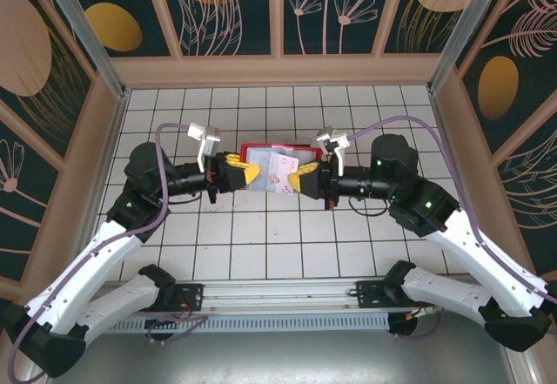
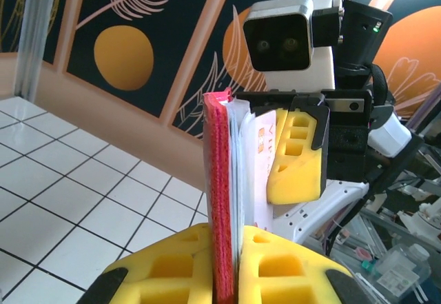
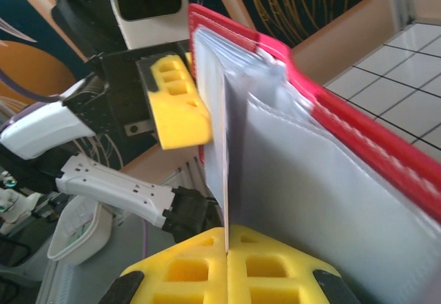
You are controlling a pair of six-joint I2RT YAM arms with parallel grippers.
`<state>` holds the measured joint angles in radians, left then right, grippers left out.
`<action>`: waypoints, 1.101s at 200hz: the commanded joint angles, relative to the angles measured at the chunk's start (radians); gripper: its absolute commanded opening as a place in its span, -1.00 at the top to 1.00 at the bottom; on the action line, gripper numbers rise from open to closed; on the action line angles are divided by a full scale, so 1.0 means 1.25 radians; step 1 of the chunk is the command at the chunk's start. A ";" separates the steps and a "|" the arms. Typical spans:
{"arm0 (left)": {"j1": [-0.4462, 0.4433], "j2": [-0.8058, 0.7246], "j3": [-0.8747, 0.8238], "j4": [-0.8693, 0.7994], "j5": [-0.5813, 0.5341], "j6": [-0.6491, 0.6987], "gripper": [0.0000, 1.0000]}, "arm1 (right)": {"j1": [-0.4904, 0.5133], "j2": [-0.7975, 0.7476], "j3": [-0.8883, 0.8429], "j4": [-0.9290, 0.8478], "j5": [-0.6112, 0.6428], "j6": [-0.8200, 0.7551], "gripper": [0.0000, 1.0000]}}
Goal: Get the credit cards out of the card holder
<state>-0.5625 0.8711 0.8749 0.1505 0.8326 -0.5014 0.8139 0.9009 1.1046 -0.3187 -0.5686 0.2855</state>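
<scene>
The 2 yellow pads of the left end effector are seen closest in the left wrist view, pressed together on the red edge of the card holder. The grip is judged to be an anchor: the wallet is pinned from one side so that it cannot follow when its contents are drawn the other way.

In the right wrist view, the pads of the right end effector are likewise closed, with a thin pale sheet pinched between them. This is taken to be the pale card, since it stands just inside the red cover, beside the grey pockets. The pinch is placed on the card's free edge, apart from the cover, so that the card alone may be pulled.

From above, the 2 end effectors are seen facing each other with the card holder between them, near the middle of the tiled counter, and the whitish-pink card is seen jutting from the wallet's near side. The card is judged partly out but not yet freed. The wallet is held well above the counter. What else the pockets hold cannot be told.
</scene>
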 commanded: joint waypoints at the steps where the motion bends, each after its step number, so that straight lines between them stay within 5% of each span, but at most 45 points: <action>1: 0.006 -0.024 0.007 0.015 -0.038 0.021 1.00 | -0.011 -0.019 0.024 -0.058 0.039 -0.027 1.00; 30: 0.006 -0.035 0.021 -0.062 -0.142 0.070 1.00 | -0.022 -0.026 0.045 -0.106 0.082 -0.055 1.00; 64: 0.006 -0.037 0.055 -0.203 -0.409 0.144 1.00 | -0.025 -0.013 0.078 -0.176 0.189 -0.136 1.00; 117: 0.006 -0.070 0.052 -0.302 -0.749 0.179 1.00 | -0.024 0.110 0.150 -0.272 0.307 -0.464 1.00; 162: 0.006 -0.066 0.055 -0.372 -0.855 0.183 1.00 | -0.015 0.258 0.197 -0.374 0.373 -0.794 1.00; 220: 0.007 0.008 0.056 -0.445 -0.984 0.162 1.00 | -0.012 0.548 0.390 -0.511 0.452 -0.986 1.00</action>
<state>-0.5610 0.8547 0.9184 -0.3614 -0.2905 -0.2924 0.7921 1.4635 1.4723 -0.8349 -0.0662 -0.7898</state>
